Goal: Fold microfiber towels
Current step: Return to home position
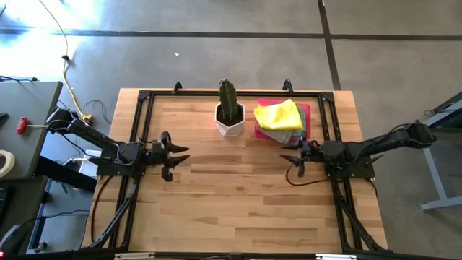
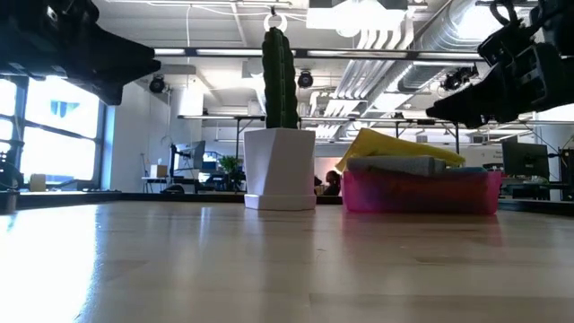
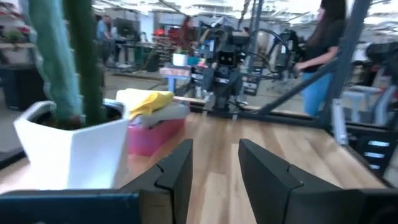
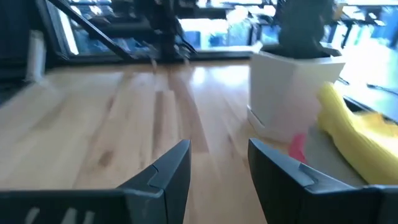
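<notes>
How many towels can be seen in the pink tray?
2. A yellow towel lies on top in the pink tray; a grey towel shows under it. More may lie hidden below.

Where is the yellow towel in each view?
High view: yellow towel atop the pink tray, right of the white cactus pot.
Low view: towel atop the tray, right of the pot.
Left wrist view: towel just behind the pot.
Right wrist view: towel beside the pot.
Shared landmark: the pot.
</notes>
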